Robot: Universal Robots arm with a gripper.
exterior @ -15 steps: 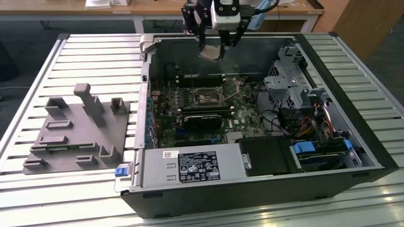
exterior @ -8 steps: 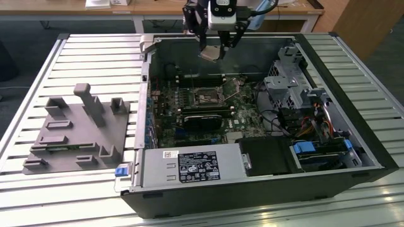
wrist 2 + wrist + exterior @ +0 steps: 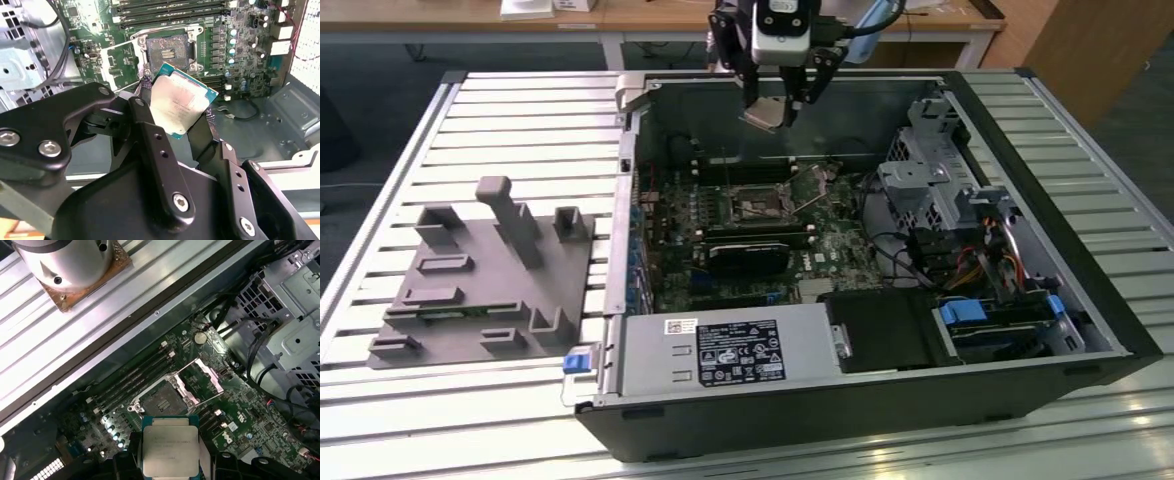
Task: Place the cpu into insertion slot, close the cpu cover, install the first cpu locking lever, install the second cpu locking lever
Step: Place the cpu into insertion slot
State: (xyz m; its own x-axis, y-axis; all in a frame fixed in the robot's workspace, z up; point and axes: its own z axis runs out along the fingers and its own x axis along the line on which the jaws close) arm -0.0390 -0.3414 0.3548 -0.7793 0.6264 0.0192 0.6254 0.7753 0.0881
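A ribbed metal table point(image 3: 480, 110) carries an open computer case point(image 3: 1107, 330) lying on its side. Next to it, on the exterior view's left, sits a grey block of holders point(image 3: 467, 290). At the near end of the case is the silver power supply point(image 3: 720, 350). It wears a black label point(image 3: 736, 352) crowded with white marks, with a small white sticker to its left.

Deeper in lies the green board point(image 3: 841, 255), with a black card point(image 3: 747, 255) across it. The gripper point(image 3: 774, 110) hangs above the far end of the case, well clear of the board. In the second wrist view its black fingers point(image 3: 146, 107) pinch the cpu point(image 3: 181, 102) by two opposite edges. The chip is tilted, its dull silver top showing several lines of faint grey print.

In the first wrist view the insertion slot point(image 3: 162, 401) sits bare. The cpu cover point(image 3: 216, 381) is swung up beside it.
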